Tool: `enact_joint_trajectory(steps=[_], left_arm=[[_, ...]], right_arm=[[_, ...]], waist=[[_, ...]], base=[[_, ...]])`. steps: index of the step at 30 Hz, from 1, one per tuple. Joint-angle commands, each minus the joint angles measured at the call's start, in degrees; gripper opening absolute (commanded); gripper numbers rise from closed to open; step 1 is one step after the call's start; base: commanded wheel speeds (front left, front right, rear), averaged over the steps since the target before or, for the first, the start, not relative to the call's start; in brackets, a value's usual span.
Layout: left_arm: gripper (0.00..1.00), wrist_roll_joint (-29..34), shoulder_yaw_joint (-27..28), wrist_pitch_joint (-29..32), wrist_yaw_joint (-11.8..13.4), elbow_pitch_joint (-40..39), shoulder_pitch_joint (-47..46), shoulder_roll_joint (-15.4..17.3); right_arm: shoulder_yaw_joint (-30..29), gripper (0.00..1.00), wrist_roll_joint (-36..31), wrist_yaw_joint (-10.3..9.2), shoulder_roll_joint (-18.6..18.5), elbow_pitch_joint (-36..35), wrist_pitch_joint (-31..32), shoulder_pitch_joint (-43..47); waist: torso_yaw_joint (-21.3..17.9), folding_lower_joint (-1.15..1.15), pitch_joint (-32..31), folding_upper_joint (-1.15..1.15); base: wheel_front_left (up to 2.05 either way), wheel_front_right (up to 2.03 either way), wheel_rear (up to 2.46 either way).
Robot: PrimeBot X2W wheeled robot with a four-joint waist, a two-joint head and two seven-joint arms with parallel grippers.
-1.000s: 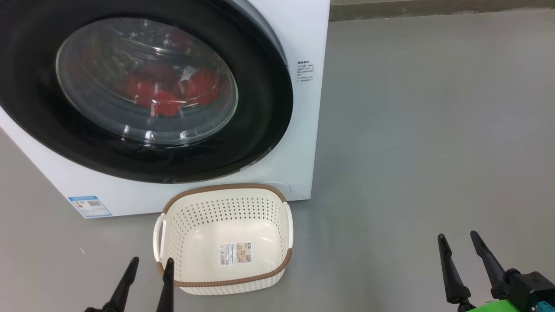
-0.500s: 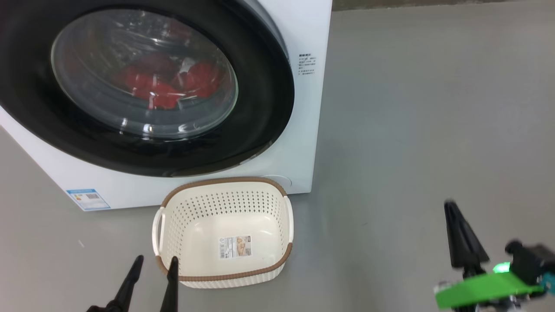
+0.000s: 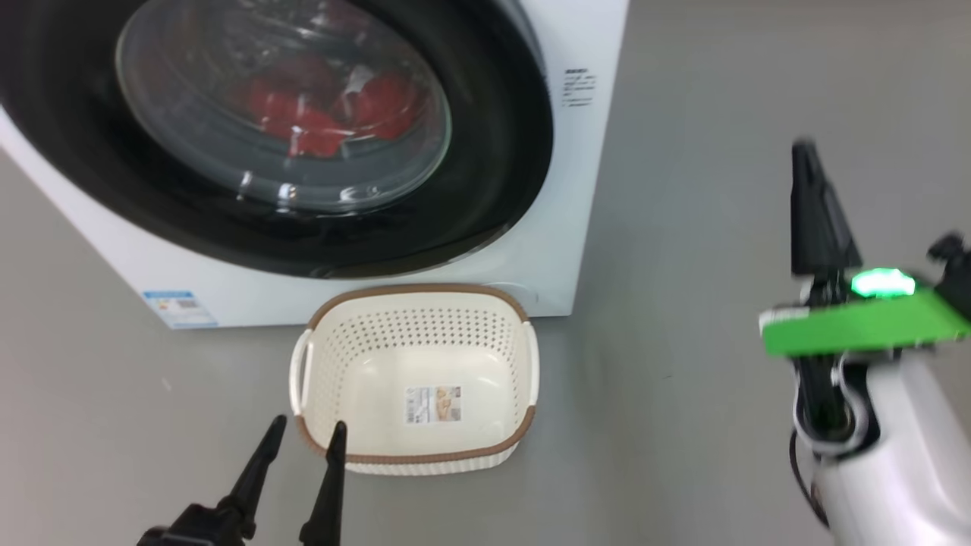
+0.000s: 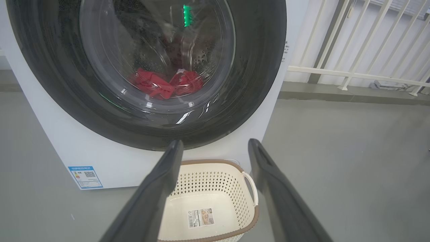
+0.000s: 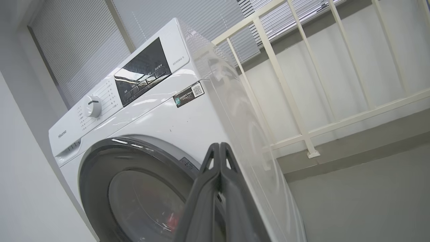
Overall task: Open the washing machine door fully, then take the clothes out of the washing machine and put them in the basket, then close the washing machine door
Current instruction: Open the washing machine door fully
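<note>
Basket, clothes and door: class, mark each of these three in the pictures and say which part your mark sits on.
basket point(image 3: 416, 290), head view, brown back rim.
clothes point(image 4: 152, 84), left wrist view, red fabric behind the glass.
door point(image 3: 497, 152), head view, right side of black rim.

The washing machine point(image 5: 168, 124) reads "Hisense" (upper front).

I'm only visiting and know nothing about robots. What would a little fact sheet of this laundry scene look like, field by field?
Door: washing machine door closed on the washing machine
Laundry: red clothes inside, seen through the door
Basket: basket on the floor in front of the machine, holding nothing but a sticker
Left tool: left tool open, empty, by the basket's near left corner
Right tool: right tool shut, empty, raised to the right of the machine
Stage: door not yet opened
</note>
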Motion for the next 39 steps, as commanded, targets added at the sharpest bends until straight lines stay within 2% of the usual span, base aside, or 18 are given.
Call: enact_joint_trajectory(steps=[1, 6, 11, 20, 27, 33, 37, 39], left_arm=[[1.00, -0.37, 1.44, -0.70, -0.32, -1.17, -2.16, 0.83], [1.00, -0.90, -0.08, -0.70, -0.32, -0.93, -3.67, 0.96], [1.00, -1.35, -1.04, -0.70, -0.32, -0.60, -5.15, 0.96], [1.00, -2.19, -2.84, -0.70, -0.32, -0.21, -7.06, 0.93], [1.00, -3.02, -4.16, -0.70, -0.32, -0.13, -9.23, 0.88], [1.00, -3.71, -4.85, -0.70, -0.32, 0.07, -10.69, 0.80], [1.00, -4.08, -5.29, -0.70, -0.32, 0.19, -11.31, 0.72], [1.00, -4.16, -5.39, -0.70, -0.32, 0.21, -11.46, 0.70]], right_arm=[[1.50, 0.00, 0.43, 0.03, -0.05, -1.14, -0.36, -2.96], [1.52, 0.00, 4.18, 0.03, -0.20, 1.30, -0.36, -9.34], [4.08, 0.00, 8.26, 0.03, -2.87, 5.19, -0.36, -14.71], [10.37, 0.00, 22.95, 0.03, -8.61, 12.38, 1.04, -23.33], [14.47, 0.00, 34.61, 0.03, -12.81, 13.61, 9.16, -28.85], [15.59, 0.00, 44.58, 0.03, -14.63, 15.09, 19.00, -32.65], [15.35, 0.00, 49.36, 0.03, -15.96, 17.93, 25.91, -35.32], [15.21, 0.00, 50.22, 0.03, -16.32, 18.76, 27.41, -36.08]], waist=[[1.36, 0.00, 1.14, 0.00], [3.62, 0.00, 2.77, 0.00], [5.83, 0.00, 4.29, 0.00], [8.69, 0.00, 7.18, 0.00], [10.77, 0.00, 10.18, 0.00], [12.19, 0.00, 12.27, 0.00], [12.98, 0.00, 13.36, 0.00], [13.20, 0.00, 13.65, 0.00]], base=[[0.00, 0.00, 0.00], [0.00, 0.00, 0.00], [0.00, 0.00, 0.00], [0.00, 0.00, 0.00], [0.00, 0.00, 0.00], [0.00, 0.00, 0.00], [0.00, 0.00, 0.00], [0.00, 0.00, 0.00]])
